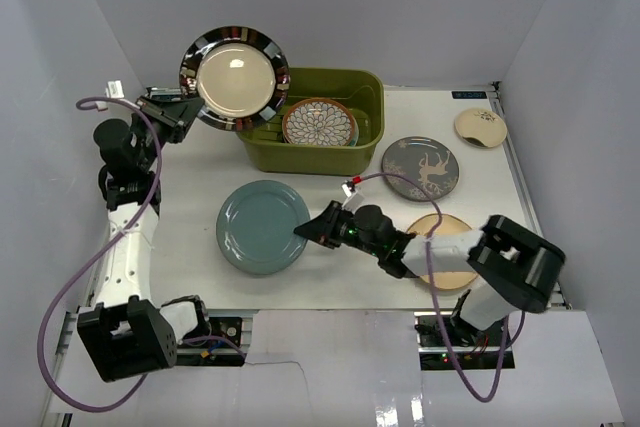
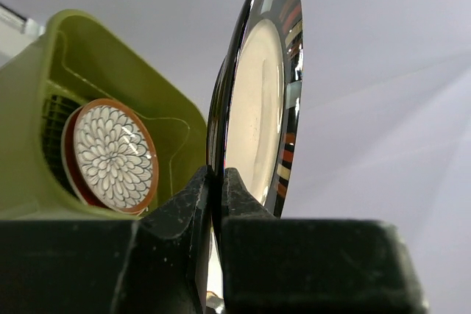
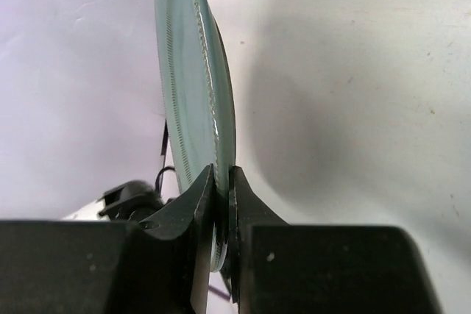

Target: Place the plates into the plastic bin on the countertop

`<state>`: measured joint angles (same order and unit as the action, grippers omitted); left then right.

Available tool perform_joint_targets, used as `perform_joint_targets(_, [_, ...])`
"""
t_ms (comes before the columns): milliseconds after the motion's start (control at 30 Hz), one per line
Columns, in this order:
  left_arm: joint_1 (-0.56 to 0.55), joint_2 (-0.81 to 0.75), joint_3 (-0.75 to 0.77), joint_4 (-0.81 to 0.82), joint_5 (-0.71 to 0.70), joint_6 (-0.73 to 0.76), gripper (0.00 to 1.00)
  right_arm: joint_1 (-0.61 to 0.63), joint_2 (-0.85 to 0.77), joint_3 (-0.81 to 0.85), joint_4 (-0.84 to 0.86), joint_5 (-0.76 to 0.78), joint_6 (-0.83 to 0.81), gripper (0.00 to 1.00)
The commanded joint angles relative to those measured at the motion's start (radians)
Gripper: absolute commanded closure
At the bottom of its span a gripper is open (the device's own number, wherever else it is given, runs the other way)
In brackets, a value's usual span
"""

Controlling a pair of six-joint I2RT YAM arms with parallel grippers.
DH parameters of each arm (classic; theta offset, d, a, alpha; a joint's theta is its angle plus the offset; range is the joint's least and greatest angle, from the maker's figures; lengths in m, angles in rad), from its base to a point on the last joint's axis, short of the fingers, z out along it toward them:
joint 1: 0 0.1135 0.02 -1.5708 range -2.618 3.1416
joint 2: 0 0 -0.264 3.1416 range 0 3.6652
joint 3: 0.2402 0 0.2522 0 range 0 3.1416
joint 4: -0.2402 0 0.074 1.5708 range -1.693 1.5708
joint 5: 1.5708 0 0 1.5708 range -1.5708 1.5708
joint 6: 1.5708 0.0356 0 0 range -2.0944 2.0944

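My left gripper (image 1: 192, 110) is shut on the rim of the dark-rimmed cream plate (image 1: 235, 76), held up in the air over the left end of the olive-green plastic bin (image 1: 365, 87); its fingers (image 2: 193, 195) pinch the plate's edge (image 2: 254, 108). The brown-white petal plate (image 1: 320, 123) lies in the bin (image 2: 73, 49). My right gripper (image 1: 306, 230) is shut on the right rim of the plain teal plate (image 1: 262, 226), which is held up above the countertop (image 1: 190, 197); the wrist view shows that teal plate (image 3: 193, 79) clamped edge-on.
The grey deer plate (image 1: 420, 168) sits right of the bin. A small cream plate (image 1: 480, 127) lies at the far right back. A cream plate (image 1: 445, 247) lies partly under my right arm. White walls close in the table.
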<state>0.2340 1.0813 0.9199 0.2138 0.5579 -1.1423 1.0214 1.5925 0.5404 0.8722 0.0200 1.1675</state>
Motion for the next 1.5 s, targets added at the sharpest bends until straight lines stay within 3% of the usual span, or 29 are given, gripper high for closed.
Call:
perform_joint_targets(0, [-0.08, 0.046, 0.134, 0.078, -0.029, 0.004, 1.0, -0.03, -0.246, -0.031, 0.078, -0.005, -0.087, 0.92])
perform_joint_targets(100, [-0.146, 0.144, 0.223, 0.046, -0.07, 0.059, 1.0, -0.086, -0.447, -0.072, -0.119, -0.011, -0.17, 0.92])
perform_joint_targets(233, [-0.218, 0.307, 0.396, 0.001, -0.09, 0.119, 1.0, -0.22, -0.7, -0.102, -0.364, -0.127, -0.221, 0.92])
perform_joint_targets(433, [-0.305, 0.547, 0.559, -0.048, -0.128, 0.171, 1.0, -0.452, -0.871, -0.039, -0.547, -0.322, -0.276, 0.92])
perform_joint_targets(567, [-0.34, 0.653, 0.611, -0.059, -0.121, 0.173, 1.0, -0.631, -0.882, 0.064, -0.573, -0.463, -0.264, 0.92])
perform_joint_targets(667, [-0.363, 0.704, 0.626, -0.06, -0.124, 0.18, 1.0, -0.693, -0.865, 0.114, -0.57, -0.511, -0.253, 0.92])
perform_joint_targets(1200, [-0.481, 0.927, 0.755, -0.208, -0.17, 0.279, 1.0, -0.784, -0.707, 0.303, -0.466, -0.532, -0.204, 0.92])
perform_joint_targets(1467, [-0.502, 1.023, 0.856, -0.398, -0.234, 0.325, 1.0, -0.808, -0.611, 0.346, -0.398, -0.528, -0.175, 0.92])
